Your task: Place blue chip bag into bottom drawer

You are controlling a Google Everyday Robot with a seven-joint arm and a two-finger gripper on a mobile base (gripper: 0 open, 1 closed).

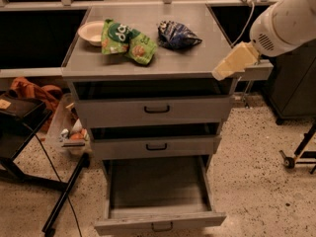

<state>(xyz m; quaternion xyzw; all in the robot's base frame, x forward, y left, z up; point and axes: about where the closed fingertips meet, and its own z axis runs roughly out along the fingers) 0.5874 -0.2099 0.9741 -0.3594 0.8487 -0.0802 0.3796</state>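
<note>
The blue chip bag [177, 34] lies crumpled on the grey cabinet top [202, 58], right of centre towards the back. The bottom drawer [158, 186] is pulled out and its tray is empty; its low front panel [160, 222] has a small dark handle. My arm comes in from the upper right. Its cream end with the gripper [228, 65] hangs over the cabinet's front right corner, right of the bag and in front of it, holding nothing that I can see.
A larger green snack bag [126, 41] and a white bowl [91, 32] lie on the left of the top. The two upper drawers [157, 110] are slightly ajar. A black stand [19, 132], an orange bag [34, 90] and a dark cabinet [294, 83] flank the unit.
</note>
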